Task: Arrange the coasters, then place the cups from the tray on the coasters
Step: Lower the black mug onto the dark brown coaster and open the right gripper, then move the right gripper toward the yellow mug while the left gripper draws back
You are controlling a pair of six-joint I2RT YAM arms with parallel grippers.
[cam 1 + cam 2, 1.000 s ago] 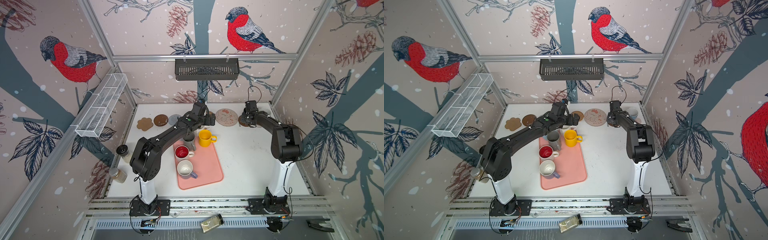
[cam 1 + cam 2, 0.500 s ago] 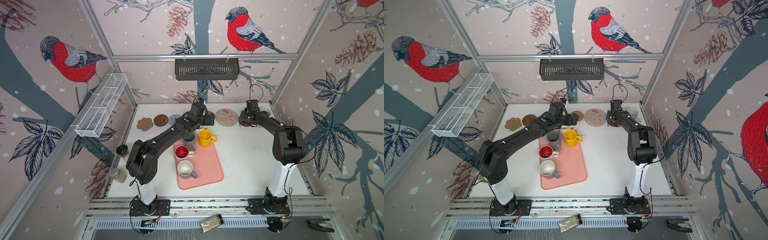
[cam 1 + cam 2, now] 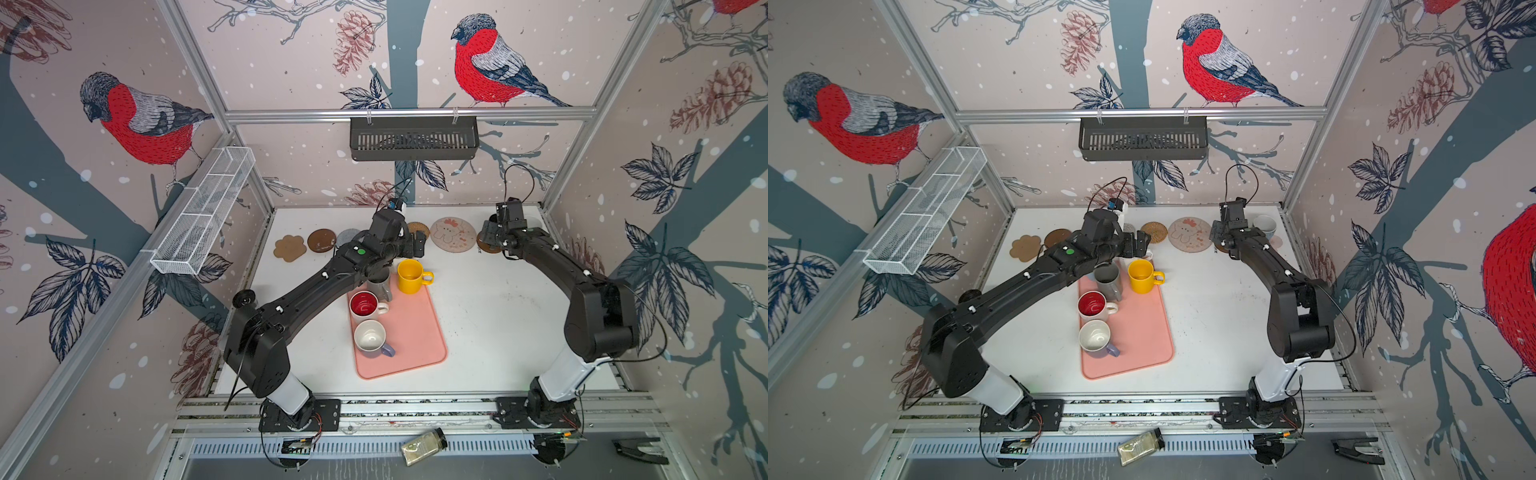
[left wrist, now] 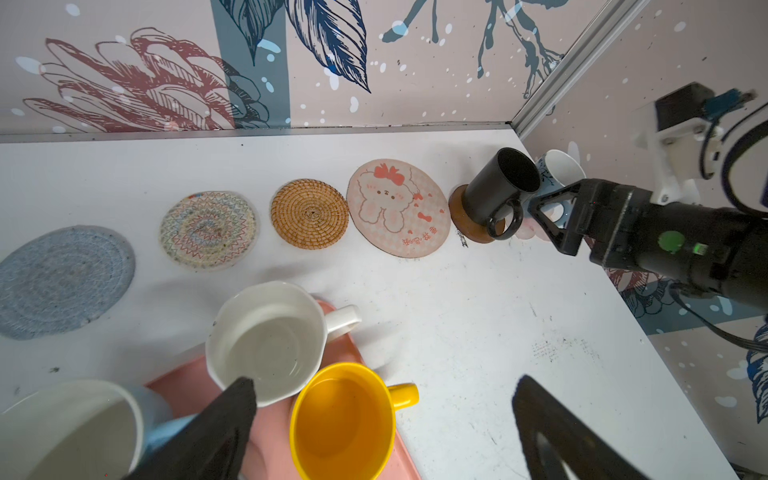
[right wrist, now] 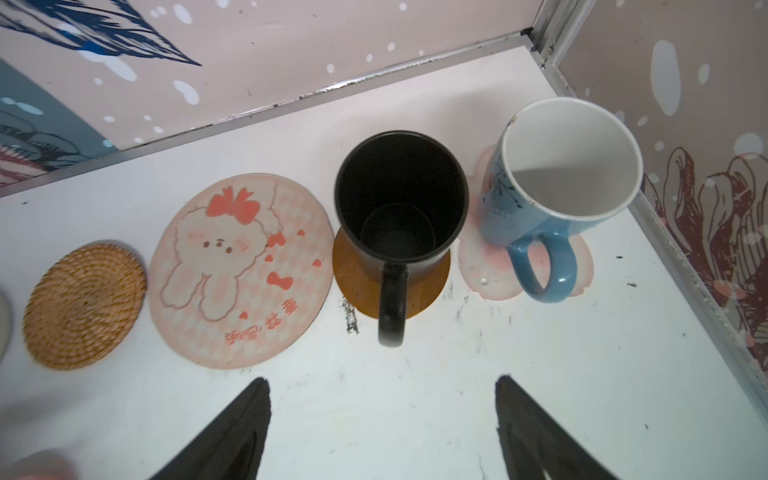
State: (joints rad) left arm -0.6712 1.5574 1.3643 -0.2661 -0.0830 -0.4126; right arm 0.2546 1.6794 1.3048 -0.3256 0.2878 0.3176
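Your right gripper [image 5: 382,380] stands spread with nothing between its fingers. Just ahead of it the black handled mug [image 5: 399,199] sits on a dark brown disc coaster [image 5: 349,270], handle toward the fingers. Beside that, the blue handled mug [image 5: 498,216] sits on the pink flower-shaped coaster [image 5: 478,266]. The large pink cartoon round coaster [image 5: 241,270] bears red characters I cannot read. Your left gripper [image 4: 384,381], also spread, hangs over the yellow handled mug [image 4: 340,419] on the salmon-pink rectangular tray [image 4: 183,386].

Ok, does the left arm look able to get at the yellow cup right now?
Probably yes: the left gripper, jaws open, is right by the yellow cup with nothing between; the white cup crowds one side.
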